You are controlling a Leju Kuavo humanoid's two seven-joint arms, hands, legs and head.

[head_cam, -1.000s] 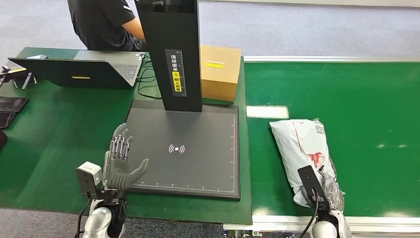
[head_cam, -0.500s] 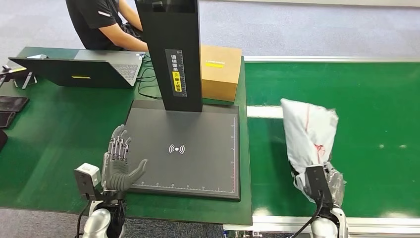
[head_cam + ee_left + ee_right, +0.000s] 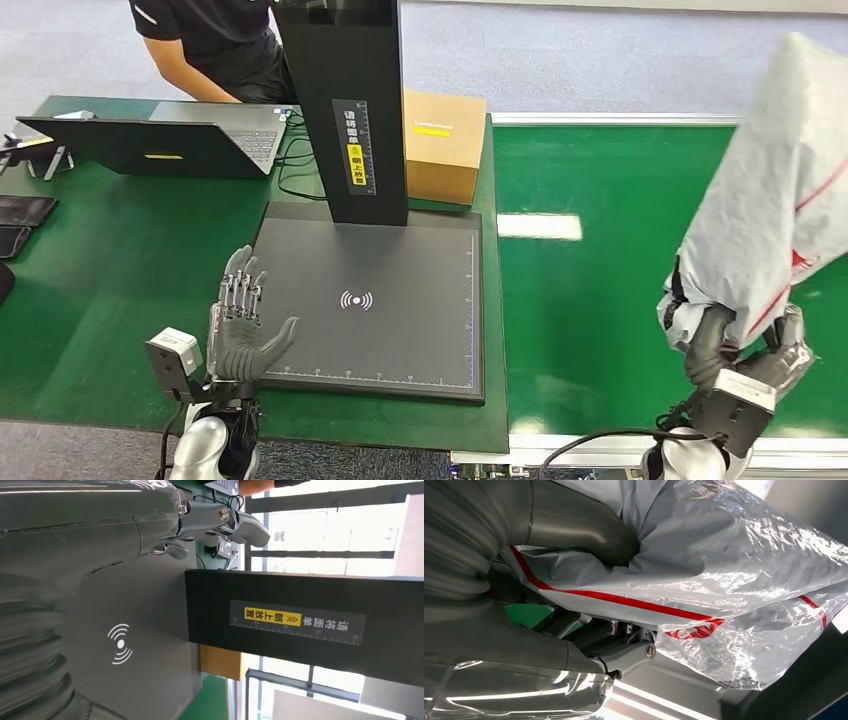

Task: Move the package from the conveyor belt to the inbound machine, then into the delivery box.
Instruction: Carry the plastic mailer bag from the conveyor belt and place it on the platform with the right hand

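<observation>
Right robot hand (image 3: 735,345) pinches the package (image 3: 775,200) by its low end, high over the belt (image 3: 600,300); thin film could slip free.

The scanner platform (image 3: 375,300) lies bare around its wireless mark, open from the near and right sides, while the black upright column (image 3: 350,110) and cardboard box (image 3: 443,145) block its far edge, the laptop (image 3: 160,140) standing far left.

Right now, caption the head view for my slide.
Right hand holds the white package raised above the green conveyor belt; left hand open beside the scanner pad.
</observation>
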